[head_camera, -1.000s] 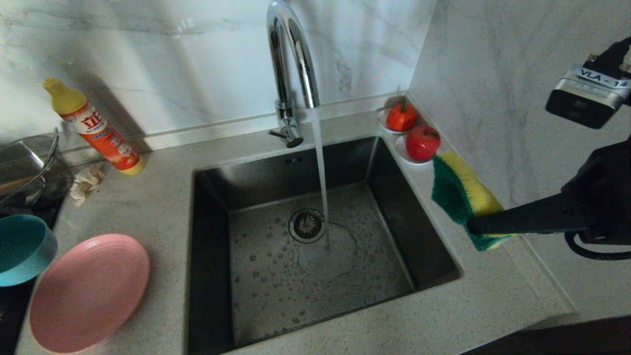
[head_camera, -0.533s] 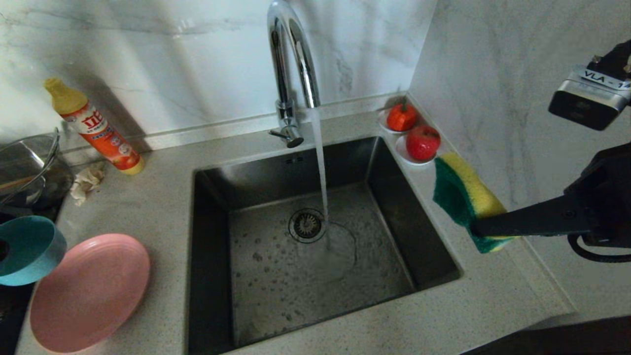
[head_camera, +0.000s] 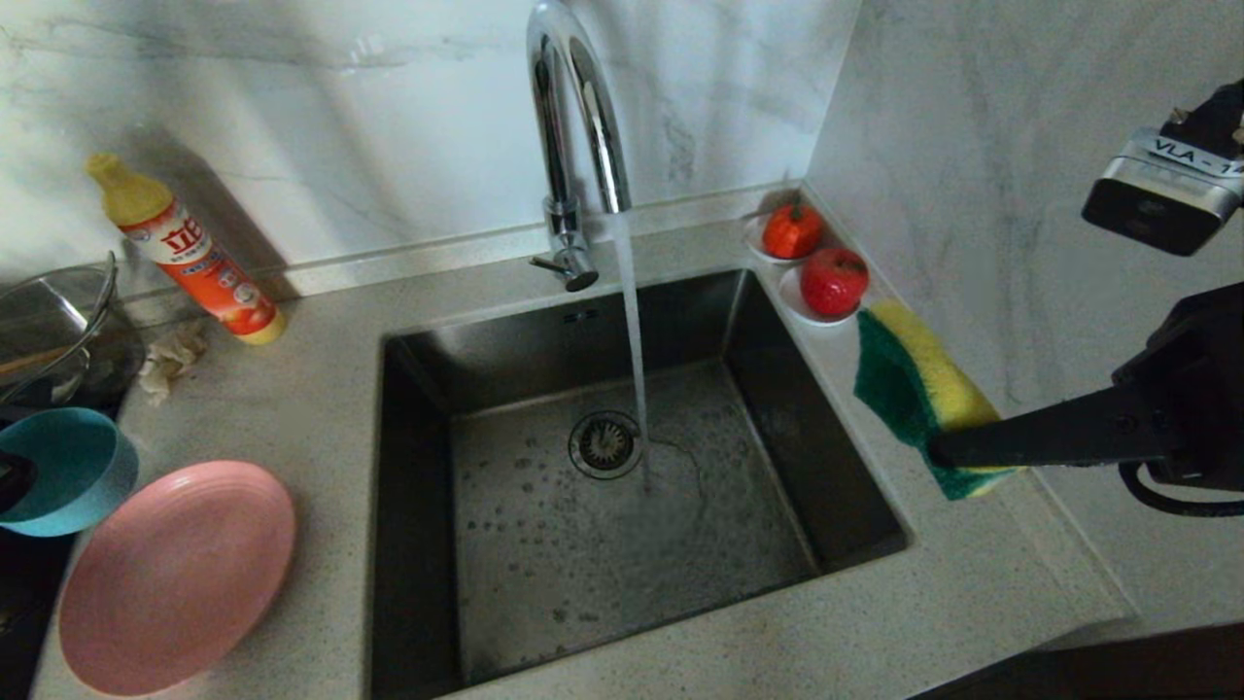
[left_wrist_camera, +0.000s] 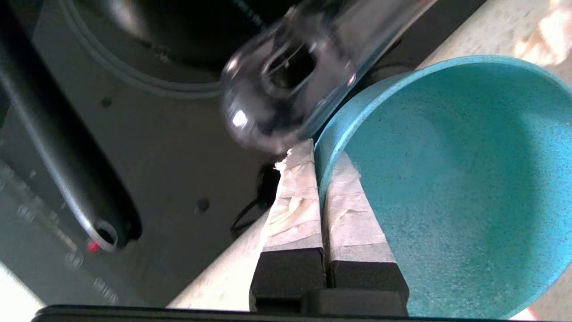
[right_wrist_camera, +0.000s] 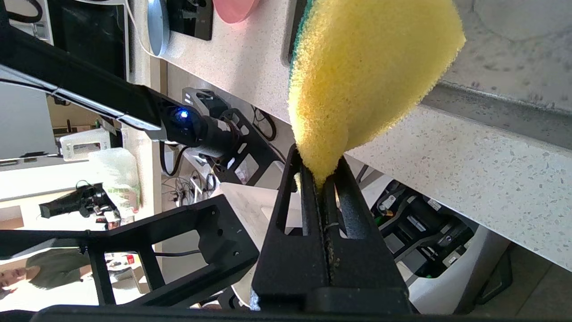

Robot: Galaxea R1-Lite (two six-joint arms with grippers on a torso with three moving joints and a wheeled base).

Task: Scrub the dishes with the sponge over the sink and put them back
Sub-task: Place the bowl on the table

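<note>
Teal bowl (left_wrist_camera: 447,179), pinched by its rim in the left gripper (left_wrist_camera: 319,170), hangs at the desk's (head_camera: 321,408) left edge; the right gripper (right_wrist_camera: 322,179) squeezes the sponge (head_camera: 914,389) beside the sink (head_camera: 418,486). Best set down at the left, behind the pink plate (head_camera: 175,574), and let go.

One round pink plate (head_camera: 175,576), one teal bowl (head_camera: 66,469), one yellow-and-green foam sponge (head_camera: 918,389), one orange detergent bottle (head_camera: 190,253), two red fruits (head_camera: 833,280).
</note>
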